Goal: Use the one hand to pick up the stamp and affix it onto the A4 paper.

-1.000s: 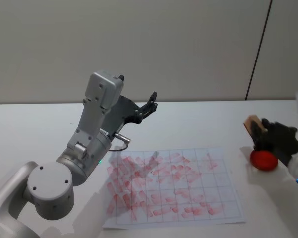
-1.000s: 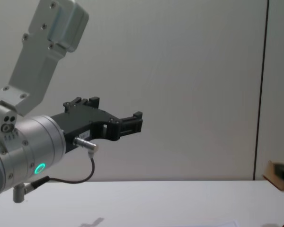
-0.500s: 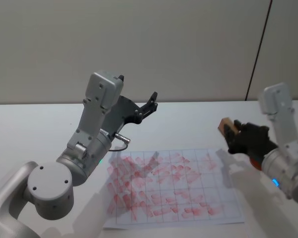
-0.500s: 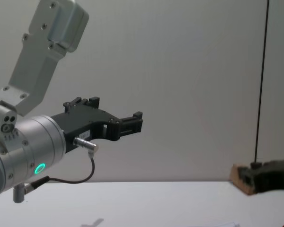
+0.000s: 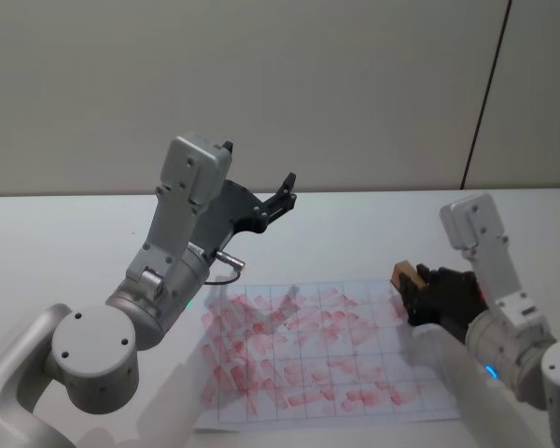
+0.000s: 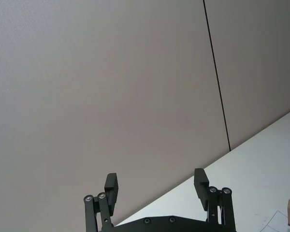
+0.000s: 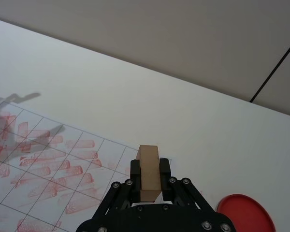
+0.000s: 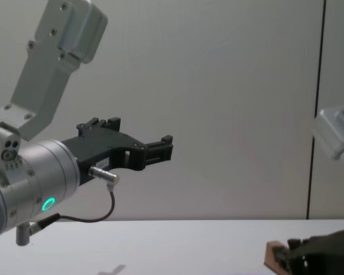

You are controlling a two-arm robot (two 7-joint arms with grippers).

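The right gripper [image 7: 150, 170] clamps the stamp [image 7: 148, 157], underside hidden, over the A4 paper [image 5: 355, 359]; left gripper [image 6: 155, 186] idles agape.

Soft, even overhead light keeps the white table [image 5: 373, 224] bright, with no glare. The left gripper [image 5: 285, 191] casts a pale, soft-edged shadow onto the A4 paper [image 5: 415, 359]. The right gripper [image 7: 150, 169], clamped on the stamp [image 7: 147, 162], dims the sheet beneath it. A green ring light [image 8: 47, 204] glows on the left arm.
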